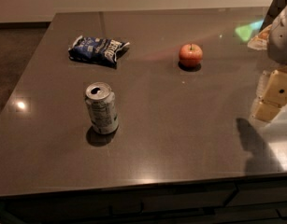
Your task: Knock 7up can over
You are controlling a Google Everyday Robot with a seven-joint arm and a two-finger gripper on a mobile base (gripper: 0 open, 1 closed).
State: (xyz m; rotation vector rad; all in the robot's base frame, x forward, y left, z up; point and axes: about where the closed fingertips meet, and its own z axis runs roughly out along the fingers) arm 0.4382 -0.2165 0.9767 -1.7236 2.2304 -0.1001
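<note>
Small silver-white aluminium 7up can (101,108) stands upright, near-left on the dark grey table (180,139). The gripper (273,97) sits at right edge, well apart; it is spread open.

A dark grey worktop (180,125) fills most of the camera view. The 7up can (101,108) stands upright on it in the near left part, its silver top open to view. Farther back on the left lies a dark blue snack bag (98,49), crumpled and flat. A red apple (190,55) sits to the right of the bag, well apart from the can. The end effector (270,99) hangs at the right edge of the view, above the worktop and far from the can, casting a shadow (255,143) just below it.
</note>
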